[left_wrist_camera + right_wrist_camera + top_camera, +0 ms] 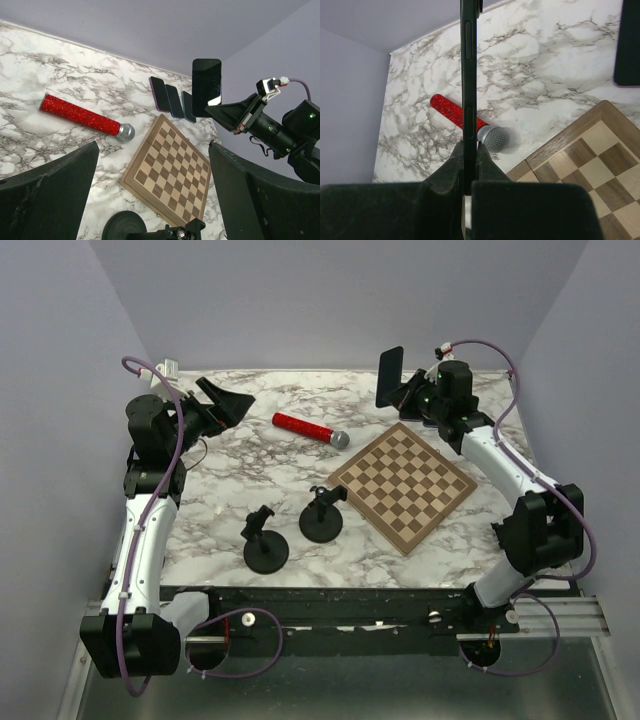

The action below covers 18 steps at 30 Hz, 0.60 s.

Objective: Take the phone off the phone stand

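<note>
The phone [390, 377] is held upright in the air at the upper right of the top view, above the far right part of the tabletop [230, 470]. It is clamped at its lower end by the right end effector [468, 172], whose fingers are closed narrowly on its two faces. In the right wrist view only the phone's thin edge is seen. The phone is well apart from both stands. The left stand [266, 545] and the right stand [322, 518] are seen at the lower centre of the top view, each on a round black base.

A chessboard [405, 487] lies flat just right of the stands, turned corner-on. A red microphone [310, 428] lies beyond the stands at the upper centre, its grey head pointed towards the chessboard's far corner. Three spare phones [174, 100] are seen side by side near the far wall in the left wrist view, behind the held phone. The left end effector [232, 405] is held over the upper left of the tabletop, its fingers spread wide and gripping nothing.
</note>
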{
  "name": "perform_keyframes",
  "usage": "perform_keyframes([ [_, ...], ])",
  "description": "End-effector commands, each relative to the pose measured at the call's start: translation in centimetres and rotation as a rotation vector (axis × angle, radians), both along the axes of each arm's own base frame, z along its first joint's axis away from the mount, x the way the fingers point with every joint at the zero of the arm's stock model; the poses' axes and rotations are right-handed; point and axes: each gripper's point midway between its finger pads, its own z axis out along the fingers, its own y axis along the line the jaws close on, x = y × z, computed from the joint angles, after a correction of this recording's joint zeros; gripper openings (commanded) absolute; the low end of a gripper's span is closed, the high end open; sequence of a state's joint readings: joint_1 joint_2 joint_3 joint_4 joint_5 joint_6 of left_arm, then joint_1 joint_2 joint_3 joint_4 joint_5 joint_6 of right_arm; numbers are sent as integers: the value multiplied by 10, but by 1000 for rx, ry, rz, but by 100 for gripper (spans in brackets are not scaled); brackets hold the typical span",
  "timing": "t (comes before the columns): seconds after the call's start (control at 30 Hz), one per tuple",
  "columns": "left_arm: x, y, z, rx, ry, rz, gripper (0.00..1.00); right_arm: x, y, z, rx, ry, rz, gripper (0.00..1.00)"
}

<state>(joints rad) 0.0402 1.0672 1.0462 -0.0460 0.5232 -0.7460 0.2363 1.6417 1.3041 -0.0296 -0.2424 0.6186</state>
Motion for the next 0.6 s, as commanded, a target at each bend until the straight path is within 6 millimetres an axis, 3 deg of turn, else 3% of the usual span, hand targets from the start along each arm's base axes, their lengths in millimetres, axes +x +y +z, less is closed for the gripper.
perform_keyframes([
  [0.0, 2, 2, 3, -6, -10, 6, 98, 23, -5, -11, 73, 30, 39, 1],
  [0.33, 5, 3, 1, -11, -4, 3, 99, 88, -29, -63, 139, 177, 68, 1],
  [0.57, 6, 4, -1, -11, -2, 2, 99, 103, -35, -98, 94, 271, 80, 1],
])
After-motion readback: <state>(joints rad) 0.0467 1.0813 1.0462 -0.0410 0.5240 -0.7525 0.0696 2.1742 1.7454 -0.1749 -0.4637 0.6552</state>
